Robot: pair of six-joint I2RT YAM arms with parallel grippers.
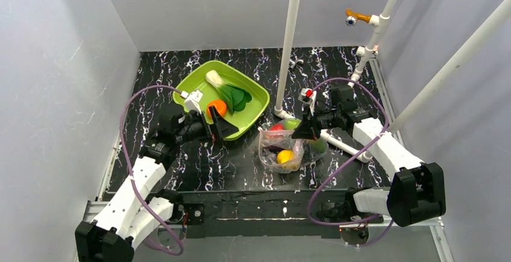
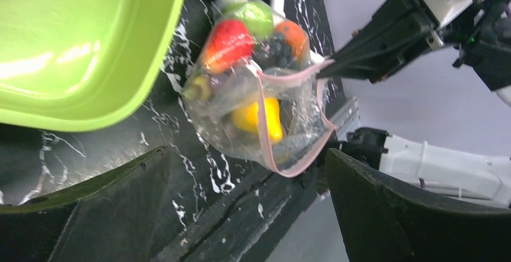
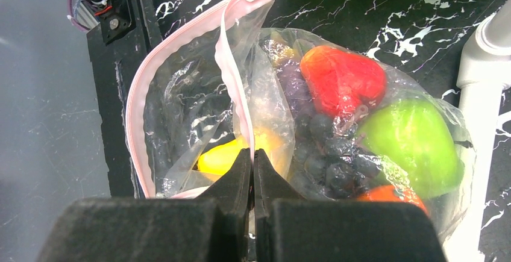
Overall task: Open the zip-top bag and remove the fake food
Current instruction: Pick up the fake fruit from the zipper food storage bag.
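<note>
Your right hand (image 3: 252,156) is closed on the pink zip strip (image 3: 232,75) of the bag (image 3: 199,111), holding its mouth agape. Bag rests on the surface (image 1: 229,165) just beside the tray (image 1: 260,102); red fruit (image 3: 343,81), apple (image 3: 416,141), grapes (image 3: 331,153) and lemon (image 3: 223,156) lie inside. Your left hand (image 2: 253,214) stands wide open and empty by the tray, facing the bag. Leafy green (image 1: 232,93) lies in the tray, orange (image 1: 217,108) at its near rim.

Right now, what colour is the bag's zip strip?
Pale pink zip strip; clearest in the right wrist view.
</note>
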